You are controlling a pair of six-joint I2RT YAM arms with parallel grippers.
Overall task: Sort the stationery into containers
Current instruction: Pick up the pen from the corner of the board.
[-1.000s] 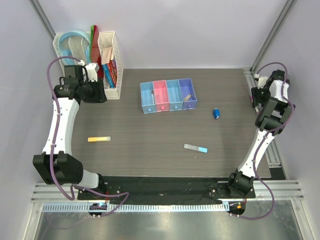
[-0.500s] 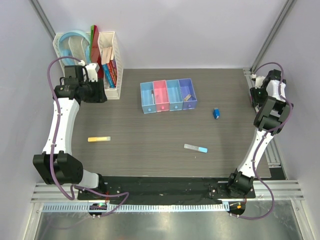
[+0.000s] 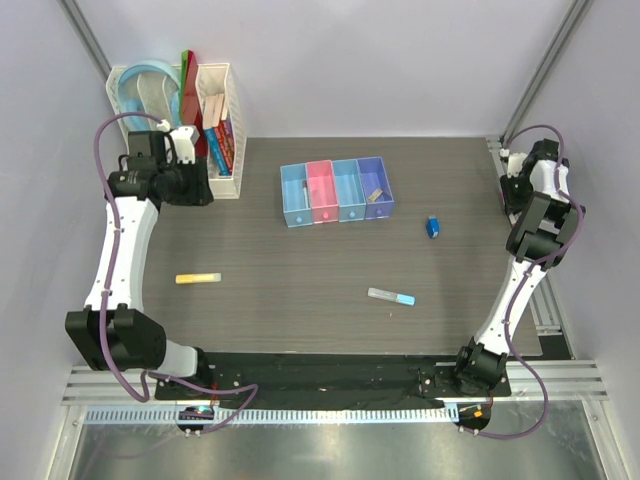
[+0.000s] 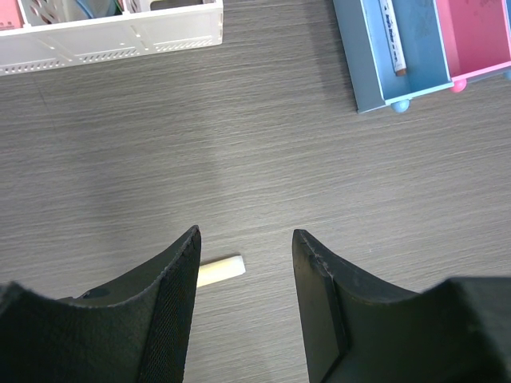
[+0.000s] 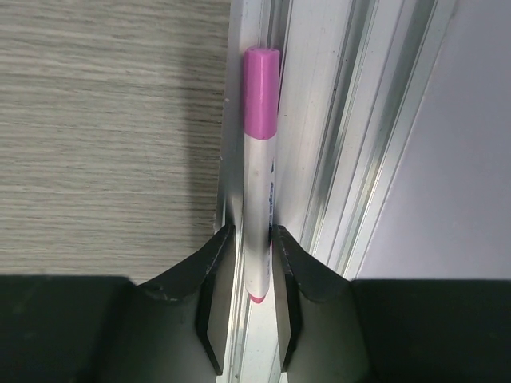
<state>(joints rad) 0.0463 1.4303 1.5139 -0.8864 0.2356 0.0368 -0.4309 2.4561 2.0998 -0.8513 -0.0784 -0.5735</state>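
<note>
Pen (image 5: 260,183) white with pink cap; bins (image 3: 321,195) blue, pink, blue, violet.

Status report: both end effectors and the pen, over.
Left end effector open, empty. Right end effector straddles pen on side rail, grip unconfirmed. Nothing blocking.

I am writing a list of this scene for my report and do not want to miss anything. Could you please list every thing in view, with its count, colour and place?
bins: 4 joined; light blue, pink, light blue, violet; far middle of the table.
white pen: 1; white; in the leftmost light-blue bin.
tan piece: 1; tan; in the violet bin.
block: 1; dark blue; on the table, right of the bins.
stick: 1; grey, light-blue tip; on the table, nearer the arms.
orange-yellow piece: 1; orange-yellow; on the table's left side.
pink-capped pen: 1; white, pink cap; on the rail at the right edge.
rack: 1; white; far left corner, holding books.
left gripper: 1; black; open, empty, above the table.
right gripper: 1; black; jaws either side of the pink-capped pen.
</note>
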